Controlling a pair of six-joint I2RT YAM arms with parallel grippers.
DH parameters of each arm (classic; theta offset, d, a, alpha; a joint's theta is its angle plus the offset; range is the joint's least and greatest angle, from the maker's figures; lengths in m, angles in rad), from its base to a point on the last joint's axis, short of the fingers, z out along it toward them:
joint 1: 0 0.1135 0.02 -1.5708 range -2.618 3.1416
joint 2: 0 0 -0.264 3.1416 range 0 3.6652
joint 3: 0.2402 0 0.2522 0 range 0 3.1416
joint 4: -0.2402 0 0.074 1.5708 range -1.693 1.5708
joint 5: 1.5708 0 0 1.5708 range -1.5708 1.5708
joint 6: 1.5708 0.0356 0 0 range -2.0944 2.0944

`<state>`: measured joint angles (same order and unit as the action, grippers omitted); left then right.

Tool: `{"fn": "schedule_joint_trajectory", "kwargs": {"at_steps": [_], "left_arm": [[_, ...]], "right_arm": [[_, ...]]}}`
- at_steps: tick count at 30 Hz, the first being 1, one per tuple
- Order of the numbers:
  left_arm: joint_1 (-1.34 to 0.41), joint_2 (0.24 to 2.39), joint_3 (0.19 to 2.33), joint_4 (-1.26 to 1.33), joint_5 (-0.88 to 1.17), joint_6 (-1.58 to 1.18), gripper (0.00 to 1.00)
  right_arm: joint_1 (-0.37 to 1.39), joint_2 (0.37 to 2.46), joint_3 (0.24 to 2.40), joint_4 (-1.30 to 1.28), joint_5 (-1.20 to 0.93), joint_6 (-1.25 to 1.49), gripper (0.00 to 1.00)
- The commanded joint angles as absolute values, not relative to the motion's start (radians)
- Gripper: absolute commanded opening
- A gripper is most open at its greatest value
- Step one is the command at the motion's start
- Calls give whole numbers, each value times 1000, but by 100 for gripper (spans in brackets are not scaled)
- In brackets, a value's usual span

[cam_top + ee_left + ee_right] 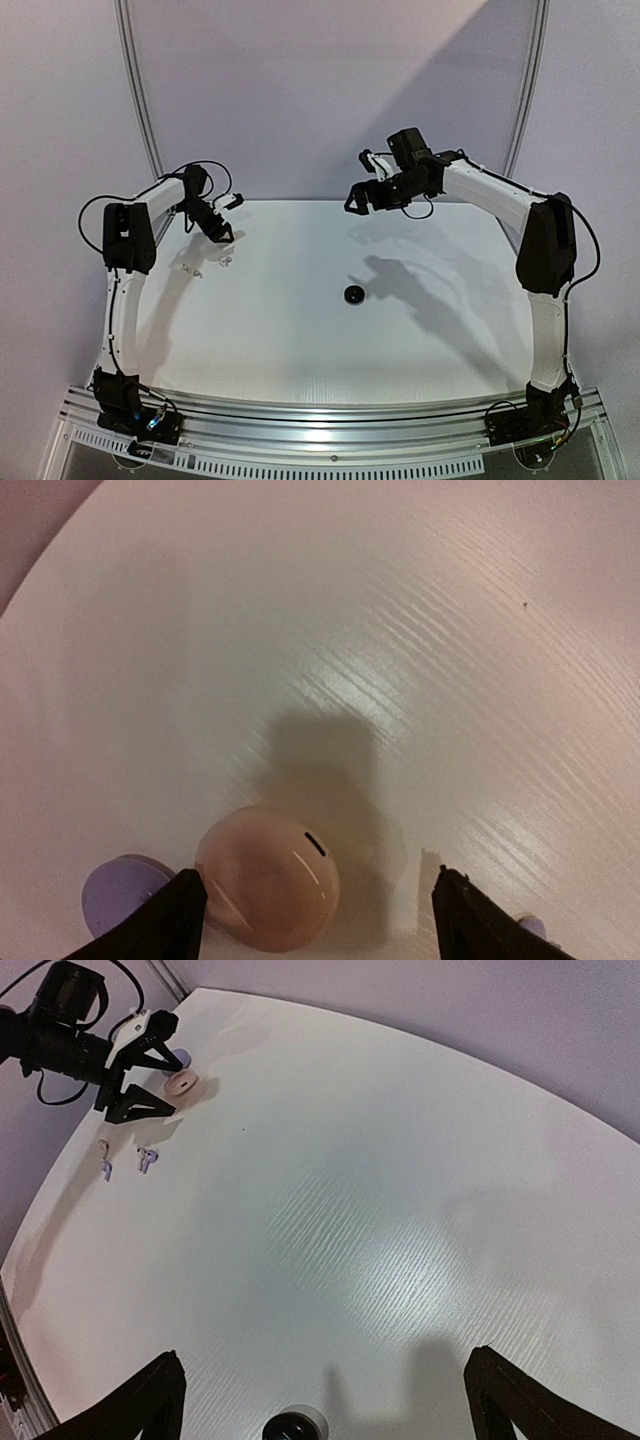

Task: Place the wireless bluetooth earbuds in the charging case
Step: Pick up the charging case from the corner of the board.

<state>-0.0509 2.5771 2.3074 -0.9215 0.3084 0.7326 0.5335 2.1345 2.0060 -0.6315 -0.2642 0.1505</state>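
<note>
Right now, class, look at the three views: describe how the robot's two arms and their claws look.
The left arm and right arm have white links, black joints and loose black cables. Left claw and right claw have black tapering fingers.

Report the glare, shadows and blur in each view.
Top external: the right arm throws a dark shadow on the table beside the black case. Left wrist: glare streaks the grain; the pale round case looks soft and pink-tinted. Right wrist: broad sheen mid-table; the black case sits cropped at the bottom edge.
</note>
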Motion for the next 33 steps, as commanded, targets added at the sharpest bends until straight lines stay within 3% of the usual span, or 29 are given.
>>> {"fn": "schedule_joint_trajectory", "kwargs": {"at_steps": [1, 18, 33], "left_arm": [[-31, 2602, 2292, -900, 299, 741, 81], [-37, 2584, 2262, -868, 318, 666, 80], [-34, 2587, 2228, -859, 305, 643, 67]], "right_arm": [[529, 2159, 2045, -636, -268, 138, 99], [528, 2171, 2049, -638, -282, 158, 99], [529, 2165, 2048, -637, -280, 160, 99]]}}
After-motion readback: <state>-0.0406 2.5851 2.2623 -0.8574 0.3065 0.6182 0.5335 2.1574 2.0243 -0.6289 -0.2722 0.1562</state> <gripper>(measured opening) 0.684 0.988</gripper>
